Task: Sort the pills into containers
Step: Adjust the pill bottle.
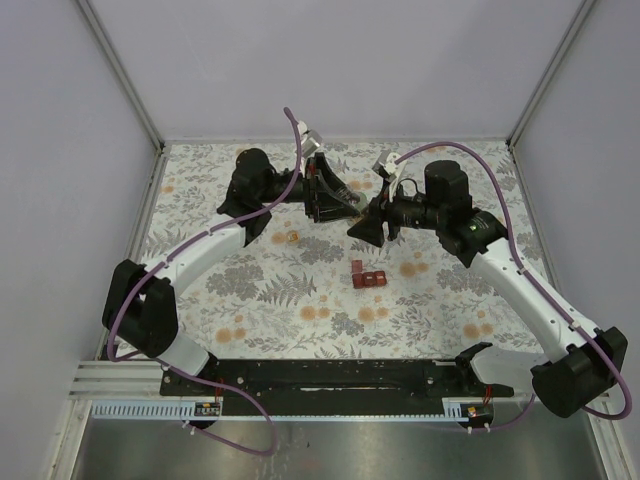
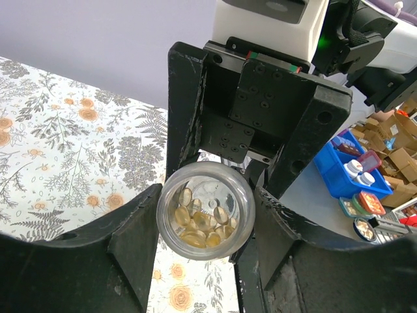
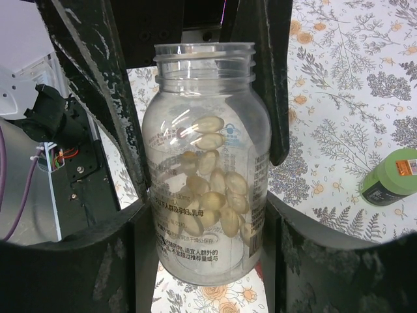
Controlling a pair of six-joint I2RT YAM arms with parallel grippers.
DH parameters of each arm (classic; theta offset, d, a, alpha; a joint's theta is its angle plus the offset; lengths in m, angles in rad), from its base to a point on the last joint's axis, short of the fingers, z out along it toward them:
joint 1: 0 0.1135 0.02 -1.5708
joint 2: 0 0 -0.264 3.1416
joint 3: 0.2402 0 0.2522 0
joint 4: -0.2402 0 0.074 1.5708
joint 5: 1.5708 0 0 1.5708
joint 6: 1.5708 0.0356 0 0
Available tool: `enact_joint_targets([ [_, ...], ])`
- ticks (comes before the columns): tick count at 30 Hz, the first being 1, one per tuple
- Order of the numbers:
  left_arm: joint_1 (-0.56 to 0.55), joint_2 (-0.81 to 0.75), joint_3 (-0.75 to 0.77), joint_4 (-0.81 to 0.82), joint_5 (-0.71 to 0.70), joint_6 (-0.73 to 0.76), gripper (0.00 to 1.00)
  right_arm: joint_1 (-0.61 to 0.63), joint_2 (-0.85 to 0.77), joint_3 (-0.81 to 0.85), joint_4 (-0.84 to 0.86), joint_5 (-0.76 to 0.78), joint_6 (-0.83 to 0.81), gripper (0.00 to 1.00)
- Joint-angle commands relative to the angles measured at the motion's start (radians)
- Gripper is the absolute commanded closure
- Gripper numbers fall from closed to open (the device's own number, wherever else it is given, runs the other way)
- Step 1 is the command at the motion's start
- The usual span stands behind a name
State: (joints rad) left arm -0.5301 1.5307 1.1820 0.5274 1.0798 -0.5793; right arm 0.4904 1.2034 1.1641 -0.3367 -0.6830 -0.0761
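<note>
Floral-printed cloth [image 1: 250, 290] lies flat between pale grey walls [image 1: 350, 60]. Yellowish oval capsules [image 3: 212, 189] sit in a clear plastic bottle [image 3: 205, 163] with an uncapped threaded mouth. It is held up above the far part of the cloth, where the two arms meet.

The right gripper [image 3: 205, 208] clamps the bottle's lower body. The left gripper [image 2: 206, 195] pinches it nearer the neck, its camera looking straight into the mouth. Both claws are closed on the one bottle, which reads as a hand-over or a shared hold before pouring.

To do this well, only one claw should loosen, and only once the other's grip sits square on the round wall, since a slick cylinder can twist. The mouth should stay level or raised until it is over a target. Then it should tilt slowly, so the capsules come out a few at a time.

The small dark-red compartmented pill box [image 1: 367, 277] lies on the cloth nearer the bases, apart from the bottle. A bright green cylindrical bottle [image 3: 389, 177] lies on the cloth off to one side.
</note>
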Motion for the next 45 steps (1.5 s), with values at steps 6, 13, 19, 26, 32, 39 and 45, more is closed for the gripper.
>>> enact_joint_targets([
  [6, 0.002, -0.058, -0.015, 0.118, 0.015, -0.067, 1.0, -0.016, -0.039, 0.014, 0.024, 0.066, -0.005, 0.4],
  [13, 0.013, -0.061, -0.01, 0.1, 0.015, -0.051, 1.0, -0.018, -0.044, 0.017, 0.002, 0.097, -0.022, 0.24],
  [19, 0.013, -0.058, -0.007, 0.089, 0.009, -0.05, 1.0, -0.016, -0.045, 0.022, -0.001, 0.099, -0.028, 0.2],
  [26, 0.013, -0.05, -0.01, 0.079, 0.0, -0.04, 1.0, -0.016, -0.044, 0.034, -0.007, 0.077, -0.031, 0.13],
  [32, 0.013, -0.041, -0.007, 0.071, -0.017, -0.042, 1.0, -0.016, -0.047, 0.036, -0.01, -0.013, -0.031, 0.13],
  [39, 0.013, -0.04, -0.007, 0.062, -0.027, -0.039, 1.0, -0.016, -0.053, 0.029, -0.002, -0.041, -0.031, 0.15],
  [45, 0.013, -0.043, -0.012, 0.057, -0.032, -0.037, 1.0, -0.018, -0.056, 0.028, 0.001, -0.029, -0.033, 0.2],
])
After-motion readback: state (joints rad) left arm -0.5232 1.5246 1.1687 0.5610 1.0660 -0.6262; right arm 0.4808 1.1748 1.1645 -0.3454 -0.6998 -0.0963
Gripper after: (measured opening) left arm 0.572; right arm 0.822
